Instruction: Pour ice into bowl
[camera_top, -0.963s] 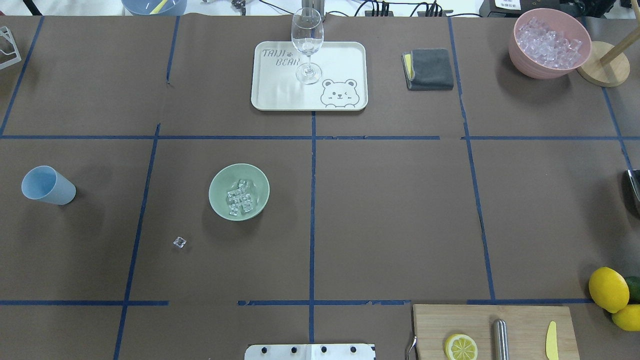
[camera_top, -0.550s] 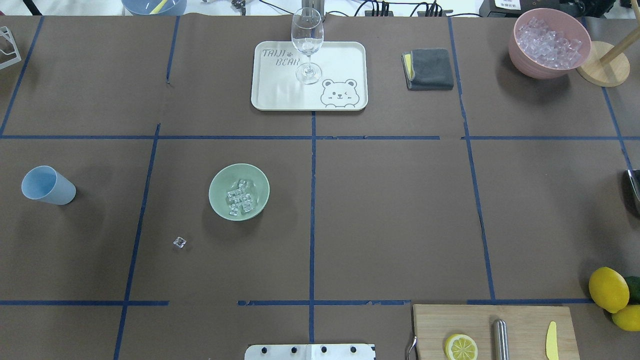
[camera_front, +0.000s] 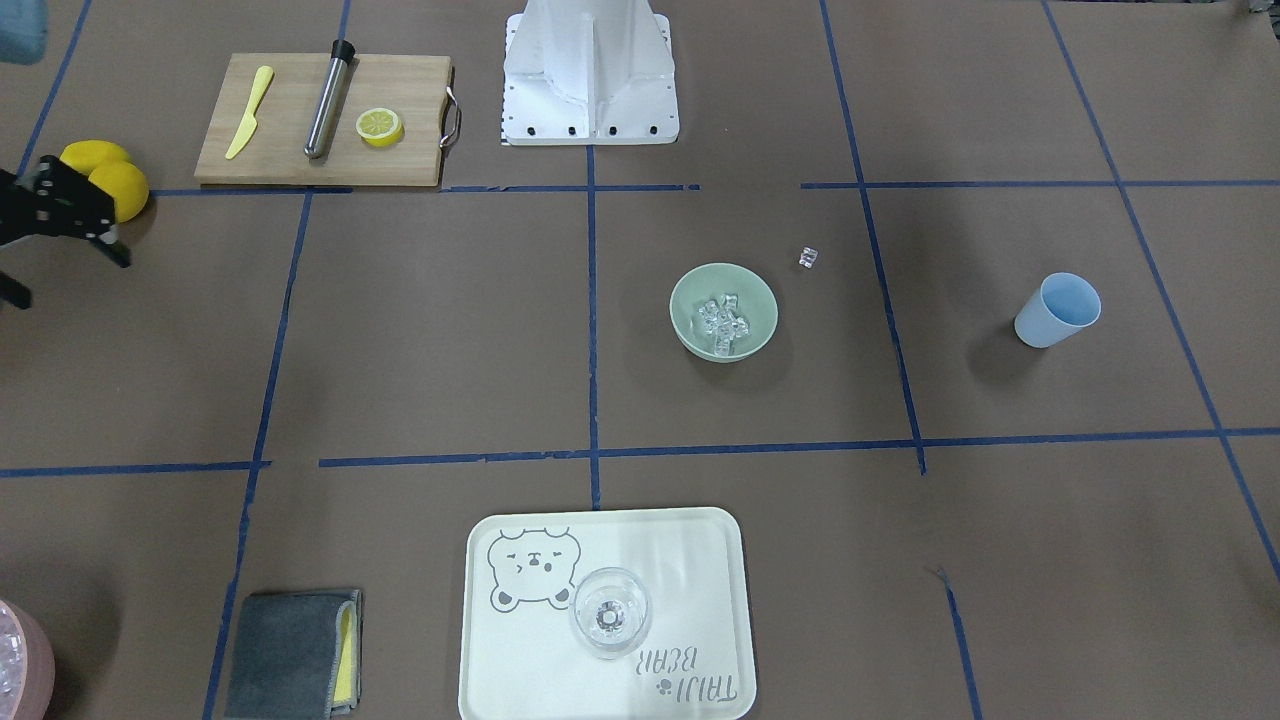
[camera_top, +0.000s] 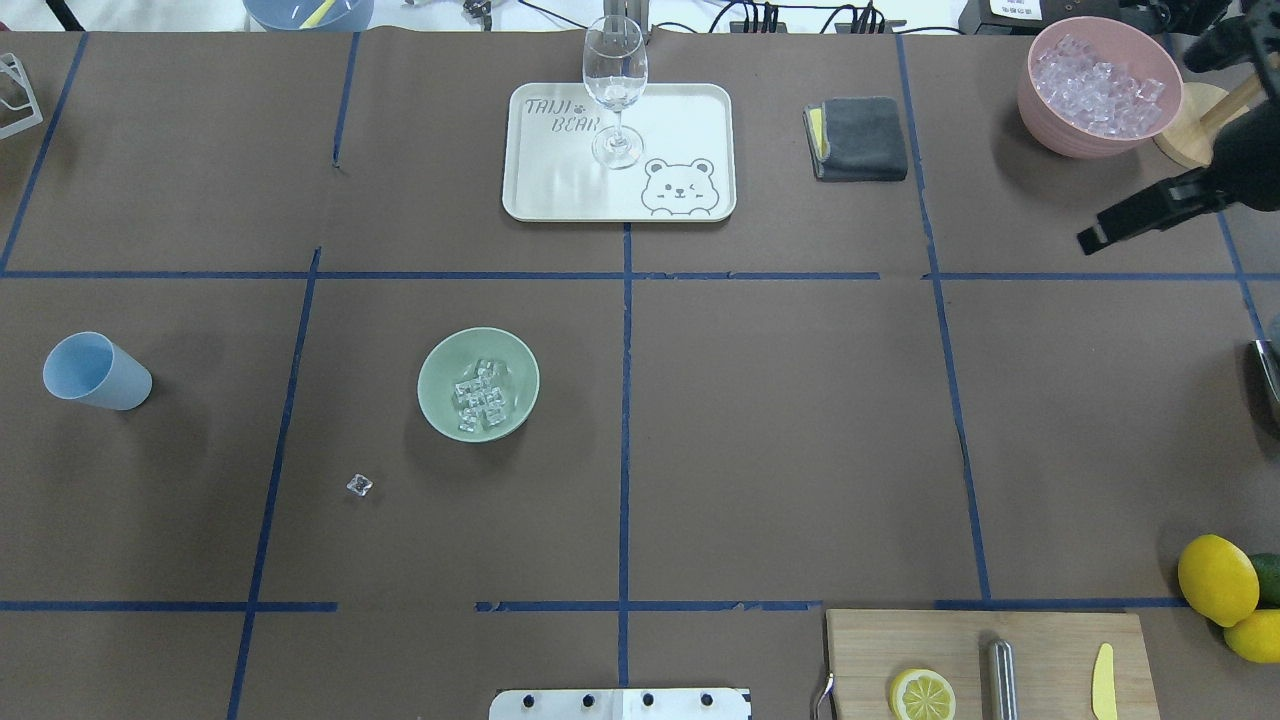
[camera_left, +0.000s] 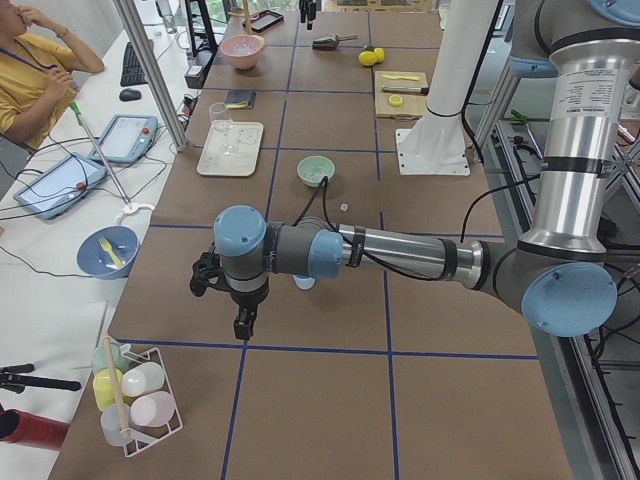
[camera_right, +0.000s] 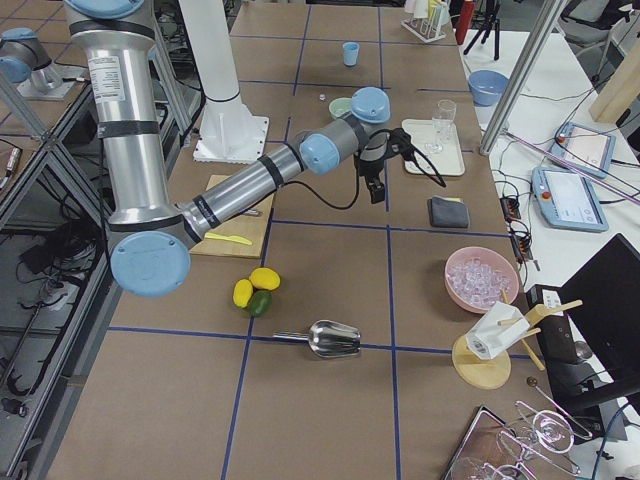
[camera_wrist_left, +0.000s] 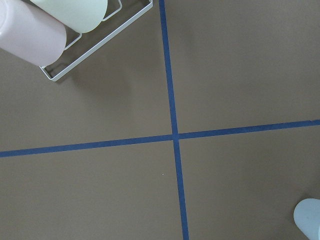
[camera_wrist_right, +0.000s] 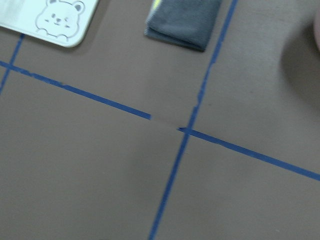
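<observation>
The pale green bowl (camera_top: 478, 384) stands left of the table's middle with several clear ice cubes (camera_top: 480, 396) in it; it also shows in the front view (camera_front: 723, 310). One ice cube (camera_top: 359, 485) lies loose on the table near the bowl. The light blue cup (camera_top: 95, 371) stands empty at the far left, and its rim shows in the left wrist view (camera_wrist_left: 310, 219). My right gripper (camera_top: 1120, 225) hangs at the far right, near the pink bowl, open and empty. My left gripper (camera_left: 241, 322) hovers beyond the cup; I cannot tell whether it is open.
A pink bowl (camera_top: 1098, 85) full of ice sits back right beside a wooden stand. A tray (camera_top: 690, 110) carries a wine glass (camera_top: 614, 90); a grey cloth (camera_top: 858, 138) lies next to it. A cutting board (camera_top: 1040, 640) and lemons (camera_top: 1216, 578) are front right. A cup rack (camera_left: 135, 395) stands at the left end.
My right gripper has come into the overhead view at the upper right, beside the pink bowl. The bowl, ice, loose cube and cup have not moved.
</observation>
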